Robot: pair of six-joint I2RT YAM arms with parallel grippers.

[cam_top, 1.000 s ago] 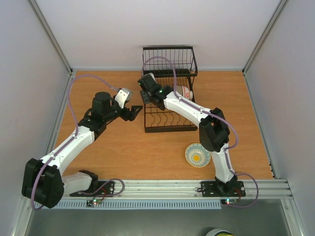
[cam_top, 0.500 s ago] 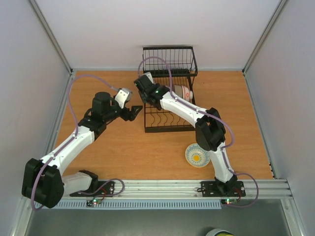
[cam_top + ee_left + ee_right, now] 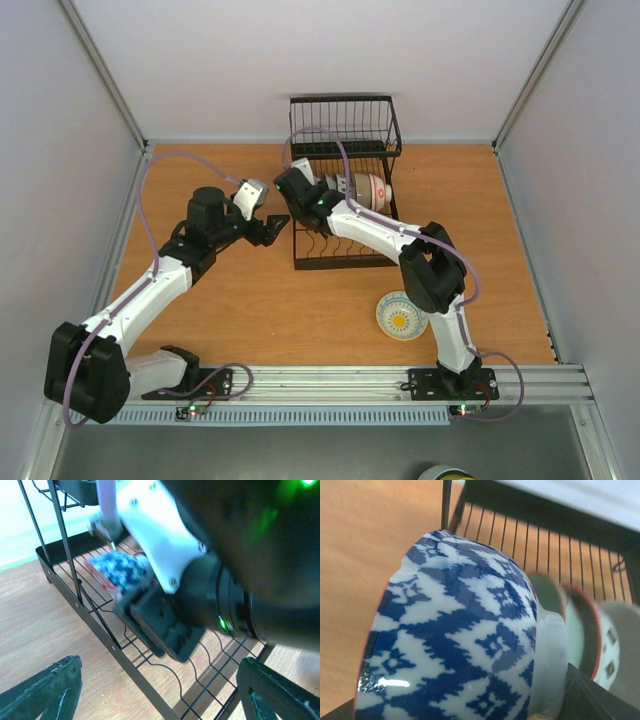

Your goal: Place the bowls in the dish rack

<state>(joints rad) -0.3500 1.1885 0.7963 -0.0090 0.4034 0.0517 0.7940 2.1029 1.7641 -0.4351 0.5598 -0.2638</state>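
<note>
Top external view: found dish rack (image 3: 340,215) at 12 o'clock on the desk (image 3: 250,310), against the far edge. Noted right gripper (image 3: 293,186) over the rack's 9 o'clock side, clamped on a blue-patterned bowl (image 3: 460,645). Confirmed from right wrist view: bowl filling the frame, turned on its side, rim toward 9 o'clock, foot toward 3 o'clock, rack wires behind it. Contact with the wires: cannot tell. Logged red-pink bowl (image 3: 371,188) standing on edge among the dividers at 3 o'clock of the blue one, with further bowls blurred beside it. Found left gripper (image 3: 274,228) just outside the rack's 9 o'clock side, low over the desk, jaws spread wide, holding nothing; left wrist view looking between them at the rack frame and the right arm's wrist. Recorded yellow-centred bowl (image 3: 401,316) flat on the desk at 5 o'clock of the rack, well apart from both grippers.
</note>
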